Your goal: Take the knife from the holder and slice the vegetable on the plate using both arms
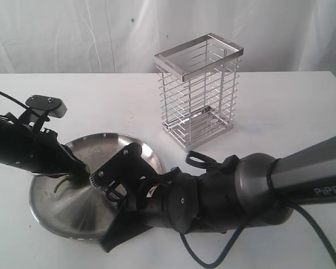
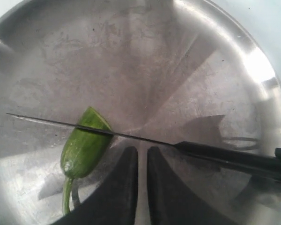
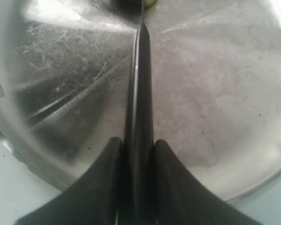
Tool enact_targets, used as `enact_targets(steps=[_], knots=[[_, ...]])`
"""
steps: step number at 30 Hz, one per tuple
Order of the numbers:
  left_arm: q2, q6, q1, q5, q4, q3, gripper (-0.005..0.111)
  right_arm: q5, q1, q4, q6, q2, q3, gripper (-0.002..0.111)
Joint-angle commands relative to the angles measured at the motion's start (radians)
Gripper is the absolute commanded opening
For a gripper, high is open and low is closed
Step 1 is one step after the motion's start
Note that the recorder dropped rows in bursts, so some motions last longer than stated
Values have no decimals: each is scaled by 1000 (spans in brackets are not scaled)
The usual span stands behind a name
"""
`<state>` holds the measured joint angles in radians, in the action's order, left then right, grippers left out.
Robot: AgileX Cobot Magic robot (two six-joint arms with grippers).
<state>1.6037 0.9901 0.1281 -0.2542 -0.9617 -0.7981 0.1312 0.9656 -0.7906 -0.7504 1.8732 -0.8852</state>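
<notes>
Right gripper clamped on the knife handle; blade edge across the green chilli, which lies on the steel plate (stem end toward the left gripper). Left fingers nearly together, holding nothing visible. Wire holder stands behind, apart

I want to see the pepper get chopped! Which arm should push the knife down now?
The right one, probably. Its pincer is shut on the knife, whose blade already lies across the green pepper on the plate. The left pincer holds no knife; it is beside the pepper.
</notes>
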Motion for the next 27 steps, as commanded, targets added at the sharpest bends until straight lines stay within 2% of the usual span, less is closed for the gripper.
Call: enact_targets(steps=[1,19,27], knots=[[23,-4,23,3,-32,4,14,6,-7,6,-13,13,-3,0],[32,3,23,-9,-63,-29,14,2,-7,6,-13,16,-3,0],[105,18,27,9,-67,-29,14,2,-7,6,-14,16,-3,0]])
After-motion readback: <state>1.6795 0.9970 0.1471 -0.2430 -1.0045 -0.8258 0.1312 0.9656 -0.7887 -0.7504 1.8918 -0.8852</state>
